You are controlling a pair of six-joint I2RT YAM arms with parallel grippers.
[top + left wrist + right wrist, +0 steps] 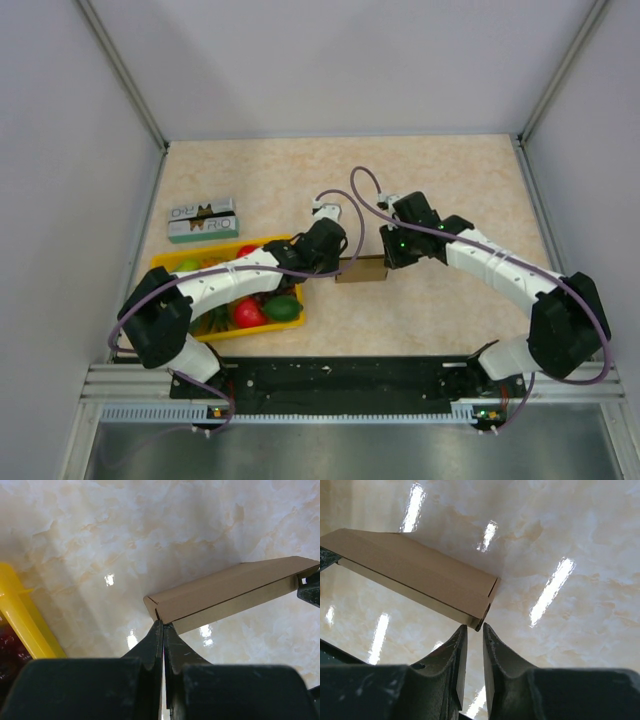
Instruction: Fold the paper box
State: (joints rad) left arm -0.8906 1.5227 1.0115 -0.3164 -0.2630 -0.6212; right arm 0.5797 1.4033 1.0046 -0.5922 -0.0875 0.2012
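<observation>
**Paper box between both claws, mid-counter**

I've got the paper box [362, 270] in the middle of the counter [450, 180]. It's plain brown and folded into a long, shallow shape. From overhead it lies crosswise, one short end toward each arm. I can't tell from here whether it rests on the surface or sits just above it.

On the left wrist camera, the left claw [162, 626] is pressed together with no gap between the fingers. Its tips are right against the near corner of the box's left end. Whether a thin layer of cardboard is caught between them, I can't make out.

On the right wrist camera, the right claw [473, 627] is at the opposite end. Its fingers are slightly spread, a narrow slot showing between them all the way down. The box's corner sits right at the mouth of that slot, touching or nearly so. I see nothing inside the gap.

Just to the left of the box is the yellow tray [22, 617], with the left arm reaching across it. A red piece [248, 313] and a green piece [283, 307] lie in it. Beyond the tray, farther back on the counter, lies a green-and-white printed carton [203, 220], well apart from the box.
</observation>
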